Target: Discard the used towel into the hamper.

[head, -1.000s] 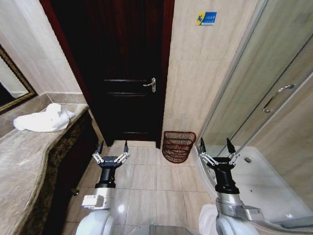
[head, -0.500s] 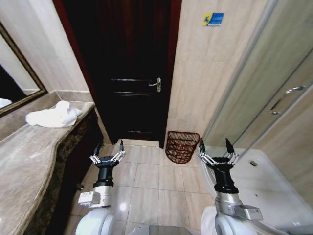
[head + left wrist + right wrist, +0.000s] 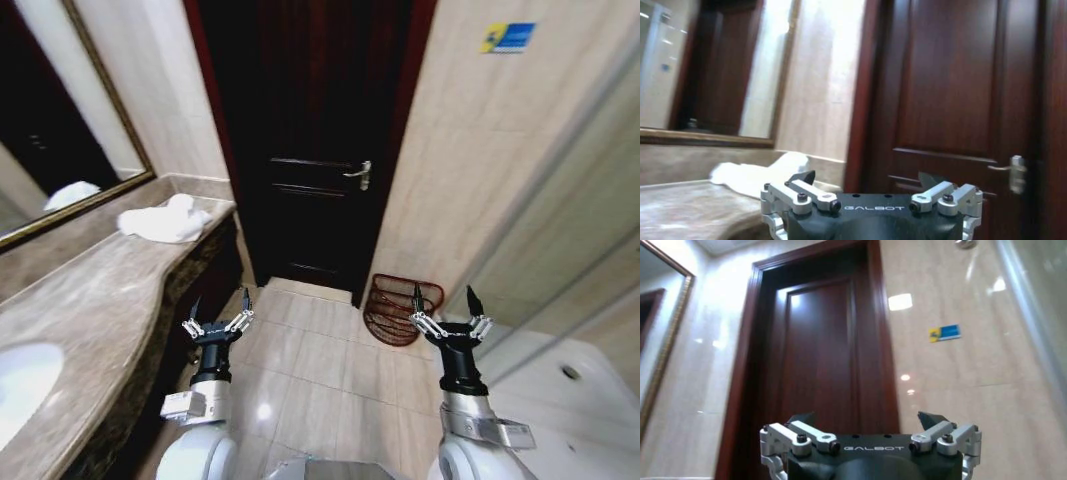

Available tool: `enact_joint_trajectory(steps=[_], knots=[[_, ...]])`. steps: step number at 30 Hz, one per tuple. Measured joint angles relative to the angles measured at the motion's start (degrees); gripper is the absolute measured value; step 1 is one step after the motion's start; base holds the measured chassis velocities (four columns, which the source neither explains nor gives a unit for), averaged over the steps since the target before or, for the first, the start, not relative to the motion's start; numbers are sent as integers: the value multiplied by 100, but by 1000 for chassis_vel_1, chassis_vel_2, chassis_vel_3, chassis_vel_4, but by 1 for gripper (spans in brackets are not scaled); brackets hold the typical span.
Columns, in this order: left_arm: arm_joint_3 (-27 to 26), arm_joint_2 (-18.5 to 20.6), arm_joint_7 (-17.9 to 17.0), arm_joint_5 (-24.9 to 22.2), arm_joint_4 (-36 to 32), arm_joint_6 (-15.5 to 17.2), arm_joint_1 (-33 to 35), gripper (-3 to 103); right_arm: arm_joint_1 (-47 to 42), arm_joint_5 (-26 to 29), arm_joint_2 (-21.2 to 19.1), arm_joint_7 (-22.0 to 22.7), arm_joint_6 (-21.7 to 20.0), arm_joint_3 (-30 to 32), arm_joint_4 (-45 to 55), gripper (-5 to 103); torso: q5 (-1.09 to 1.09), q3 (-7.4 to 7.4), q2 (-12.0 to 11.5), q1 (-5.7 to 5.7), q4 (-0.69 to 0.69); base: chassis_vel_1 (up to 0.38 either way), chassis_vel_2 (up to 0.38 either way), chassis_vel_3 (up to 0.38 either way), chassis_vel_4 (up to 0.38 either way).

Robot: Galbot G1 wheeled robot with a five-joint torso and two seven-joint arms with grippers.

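One white crumpled towel (image 3: 165, 221) on counter; hamper (image 3: 398, 310) dark red-brown wire; both pincers spread, empty.

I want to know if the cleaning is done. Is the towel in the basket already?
No, the white towel lies on the counter by the mirror, and the basket stands on the floor near the door.

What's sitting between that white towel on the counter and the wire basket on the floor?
In the head view, only the dark door and bare floor tiles lie between the towel and the hamper.
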Motion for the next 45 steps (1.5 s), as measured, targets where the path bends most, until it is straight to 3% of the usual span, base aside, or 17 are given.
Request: enact_joint_trajectory(steps=[14,22,45], knots=[[-46,0,183,228,80,-57,-21,100,5,30,-20,-3,-11,-9,-20,100,0,0,0,0,1,133,121,122,126],[-80,0,280,724,305,-373,-43,100,-28,-104,-7,-36,-122,-7,39,100,0,0,0,0,-1,49,47,55,39],[-26,0,124,587,353,-164,-79,100,-34,-127,47,-195,-1,-55,-53,100,-3,-1,-1,0,-1,-55,54,53,-56]])
